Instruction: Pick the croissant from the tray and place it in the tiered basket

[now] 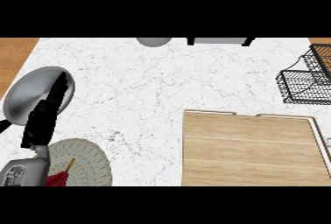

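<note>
The wooden tray (249,151) lies at the lower right of the marble counter, and its visible top is bare wood. No croissant shows anywhere. The black wire tiered basket (304,81) stands at the right edge, beyond the tray, partly cut off by the view. My left hand (47,111) shows at the left, fingers straight and pointing up over a grey pan. It is open, holds nothing, and is far from both the tray and the basket. My right hand is out of view.
A grey round pan (29,94) sits at the left edge behind my left hand. A woven round mat (87,164) with a red item (58,178) on it lies at the lower left. A grey bowl (154,41) and a dark object (220,40) stand along the far edge.
</note>
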